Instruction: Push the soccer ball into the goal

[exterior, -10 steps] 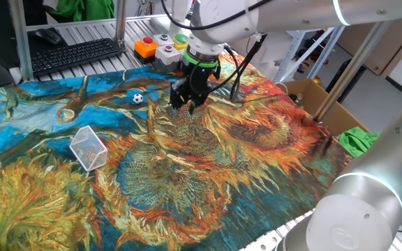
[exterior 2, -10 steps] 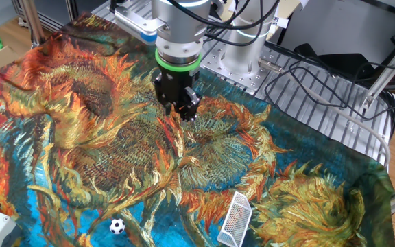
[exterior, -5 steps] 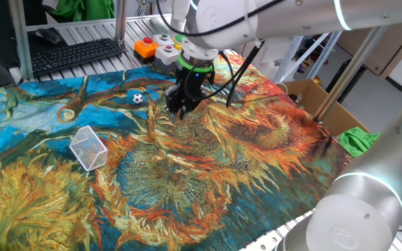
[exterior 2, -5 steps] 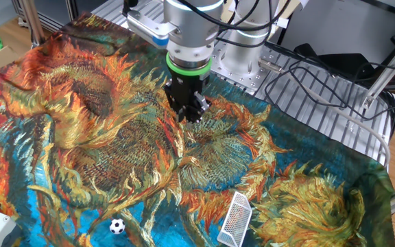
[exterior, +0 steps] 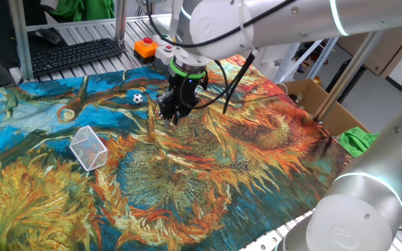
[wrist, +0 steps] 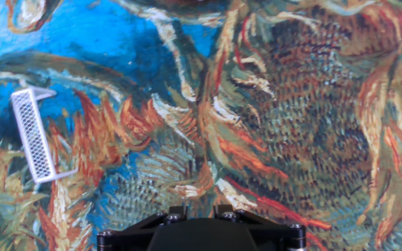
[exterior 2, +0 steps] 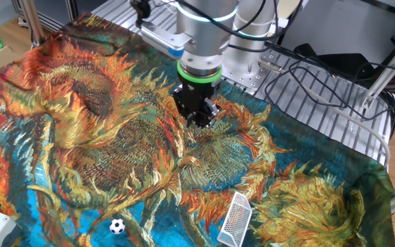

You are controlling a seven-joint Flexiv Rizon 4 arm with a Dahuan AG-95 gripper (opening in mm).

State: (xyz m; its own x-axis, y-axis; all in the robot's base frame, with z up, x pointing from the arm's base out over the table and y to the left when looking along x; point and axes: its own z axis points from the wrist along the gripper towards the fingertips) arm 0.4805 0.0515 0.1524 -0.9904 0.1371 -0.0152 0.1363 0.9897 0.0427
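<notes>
Moved toward goal — hand [exterior: 170, 113], fingers together | 1 soccer ball [exterior: 137, 98], 1 goal [exterior: 89, 148] | worktop [exterior: 257, 174] — sunflower-print cloth; lab room

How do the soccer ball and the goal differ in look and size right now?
The soccer ball is a round solid sphere; the goal is a boxy open wire-mesh cage. The soccer ball is white with black patches; the goal is plain white. The soccer ball is much smaller than the goal. Both rest on the painted cloth, apart from each other and the gripper.
</notes>
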